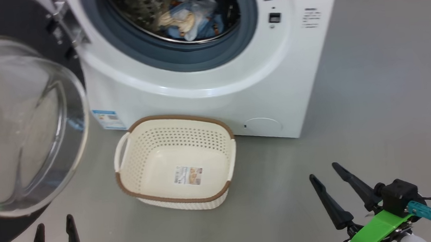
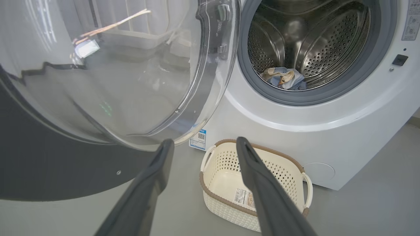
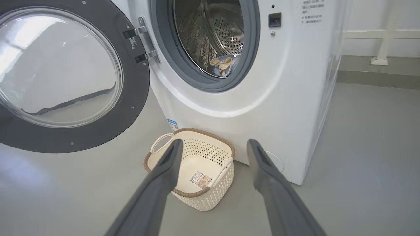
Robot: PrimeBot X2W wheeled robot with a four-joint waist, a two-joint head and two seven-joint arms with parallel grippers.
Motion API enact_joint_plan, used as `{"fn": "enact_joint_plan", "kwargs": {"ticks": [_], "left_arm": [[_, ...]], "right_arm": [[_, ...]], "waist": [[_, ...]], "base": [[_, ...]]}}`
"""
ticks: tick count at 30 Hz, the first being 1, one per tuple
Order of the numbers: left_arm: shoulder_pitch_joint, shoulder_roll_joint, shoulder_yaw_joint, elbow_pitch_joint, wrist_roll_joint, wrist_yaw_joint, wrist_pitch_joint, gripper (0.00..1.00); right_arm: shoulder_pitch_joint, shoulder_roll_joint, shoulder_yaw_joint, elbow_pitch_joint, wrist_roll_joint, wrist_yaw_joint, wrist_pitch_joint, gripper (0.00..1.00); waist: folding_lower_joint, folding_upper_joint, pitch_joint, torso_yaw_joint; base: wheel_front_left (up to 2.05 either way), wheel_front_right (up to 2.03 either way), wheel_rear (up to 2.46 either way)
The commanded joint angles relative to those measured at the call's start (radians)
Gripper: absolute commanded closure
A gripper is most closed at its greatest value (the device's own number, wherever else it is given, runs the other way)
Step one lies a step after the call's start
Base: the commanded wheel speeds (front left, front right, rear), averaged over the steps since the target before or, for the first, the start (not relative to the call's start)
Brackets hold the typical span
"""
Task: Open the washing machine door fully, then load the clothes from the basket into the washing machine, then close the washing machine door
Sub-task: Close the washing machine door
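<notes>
The washing machine (image 1: 212,79) is the biggest thing here and there is one of it, its drum mouth uncovered; the washing machine door (image 1: 23,120), also one, hangs from the hinge on the machine's left side and is swung well out from the machine's front, glass bowl facing outward.

One basket (image 1: 171,140) sits on the floor just in front of the machine's base, below the drum mouth and touching nothing else; it is empty apart from one paper label (image 1: 188,175) on its bottom.

Two grippers are in view; the left gripper (image 1: 54,221) is well in front of the machine, low and near the lower edge of the open door; the right gripper (image 1: 323,170) is also well in front of the machine, off towards its right corner; both have their jaws spread wide with nothing between them.

The clothes (image 1: 192,17) lie inside the machine's drum as one crumpled bundle of light blue and cream; how many garments make it up I cannot tell.

By my reading, opening and loading are done, and closing the door is the step in hand; that calls for a gripper, most likely the left, to get to the door's outer face or free edge and push it round on its hinge towards the machine's front until it latches.
</notes>
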State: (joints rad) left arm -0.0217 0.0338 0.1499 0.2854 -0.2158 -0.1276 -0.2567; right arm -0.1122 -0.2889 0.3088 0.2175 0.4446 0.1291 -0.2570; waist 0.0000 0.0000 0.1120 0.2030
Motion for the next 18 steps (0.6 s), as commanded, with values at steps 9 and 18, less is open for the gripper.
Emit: {"fn": "enact_joint_plan", "kwargs": {"ticks": [9,18], "left_arm": [[0.03,0.017,0.003,-0.024,-0.051,0.035,-0.005,0.0],[0.067,0.017,-0.013,-0.045,-0.085,0.064,-0.005,0.0]], "right_arm": [[-0.058,-0.037,0.067,0.005,0.021,0.002,-0.005,0.0],[-0.078,-0.053,0.102,0.017,0.031,0.002,-0.005,0.0]], "waist": [[0.0,0.0,-0.009,0.18],[0.0,0.0,-0.025,0.286]], "base": [[0.0,0.0,0.0],[0.0,0.0,0.0]]}}
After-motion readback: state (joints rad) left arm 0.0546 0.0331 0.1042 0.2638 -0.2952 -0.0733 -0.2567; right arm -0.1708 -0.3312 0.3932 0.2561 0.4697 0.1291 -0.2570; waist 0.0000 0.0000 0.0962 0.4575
